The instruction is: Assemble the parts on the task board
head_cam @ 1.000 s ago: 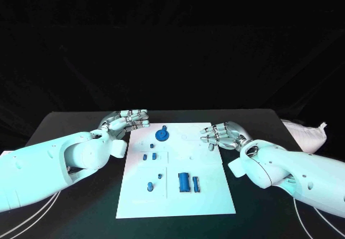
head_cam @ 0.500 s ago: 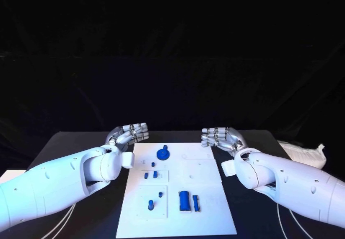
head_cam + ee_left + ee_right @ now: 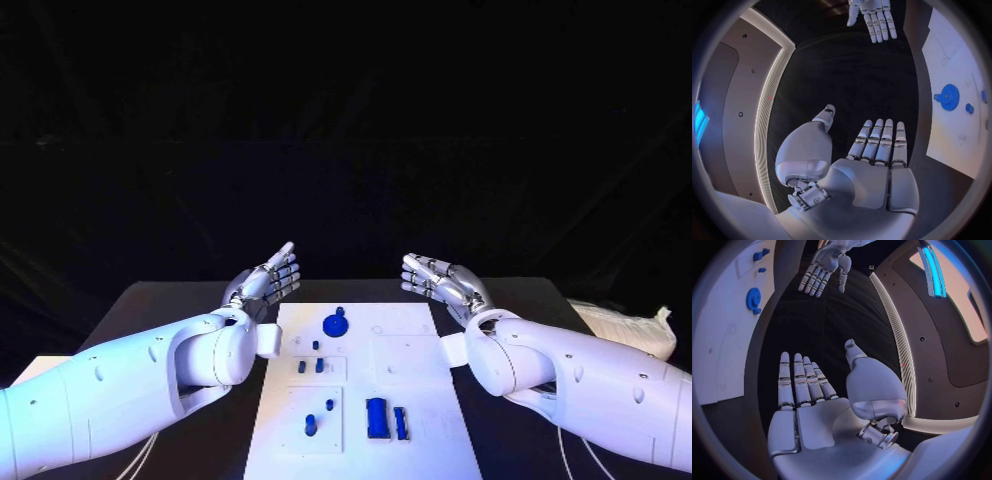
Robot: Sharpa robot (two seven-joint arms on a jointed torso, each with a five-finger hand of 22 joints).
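The white task board (image 3: 411,385) lies in the middle of the black table. A blue gear-shaped part (image 3: 336,323) sits near its far end, also seen as the gear (image 3: 947,96) and the gear (image 3: 752,299). Small blue pegs (image 3: 310,367) stand mid-board, and two longer blue bars (image 3: 385,417) lie near the front. My left hand (image 3: 270,279) is raised above the board's far left corner, fingers straight and apart, holding nothing. My right hand (image 3: 438,279) is raised above the far right corner, likewise flat and spread. Each palm shows bare: left hand (image 3: 870,165), right hand (image 3: 811,405).
A crumpled white cloth (image 3: 635,325) lies at the table's right edge. Bare black table (image 3: 159,310) runs on both sides of the board. The right hand (image 3: 873,17) and the left hand (image 3: 824,267) face each other across the far end.
Both hands have opened flat, fingers stretched out. The camera has tilted up, so the board sits lower in the picture.
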